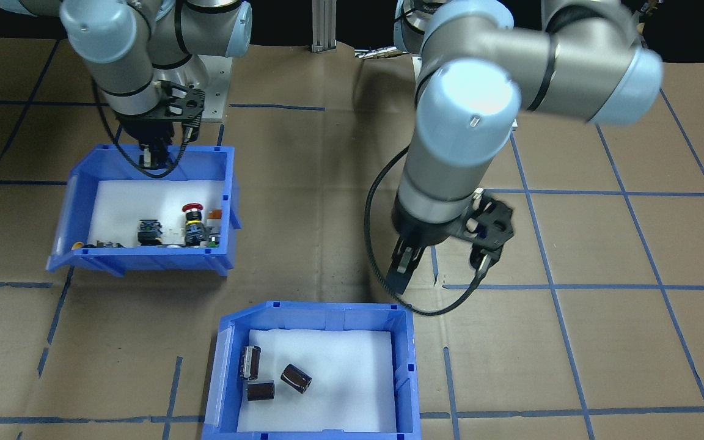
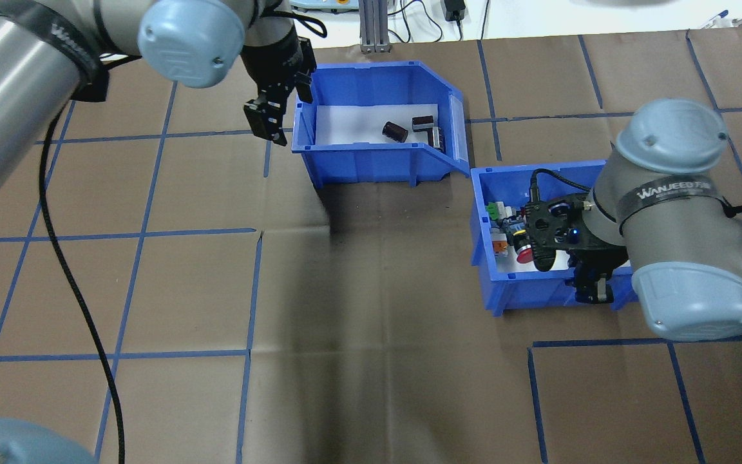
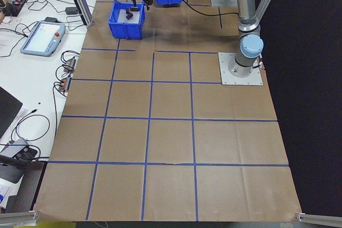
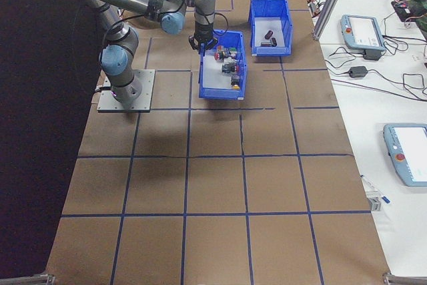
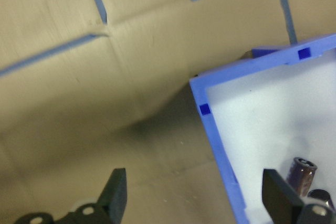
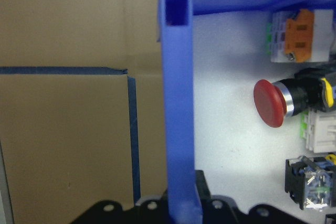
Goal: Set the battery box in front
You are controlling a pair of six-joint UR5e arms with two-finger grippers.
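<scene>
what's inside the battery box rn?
The battery box holds three dark, silver-ended cylinders lying on its white foam floor, bunched toward one side. Nothing else shows on the foam. The strip beside its tall wall is hidden in the overhead view.

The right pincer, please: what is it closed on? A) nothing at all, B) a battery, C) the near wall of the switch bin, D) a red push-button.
C: the right pincer straddles and clamps the blue wall of the switch bin, with the red push-button untouched inside.
</scene>
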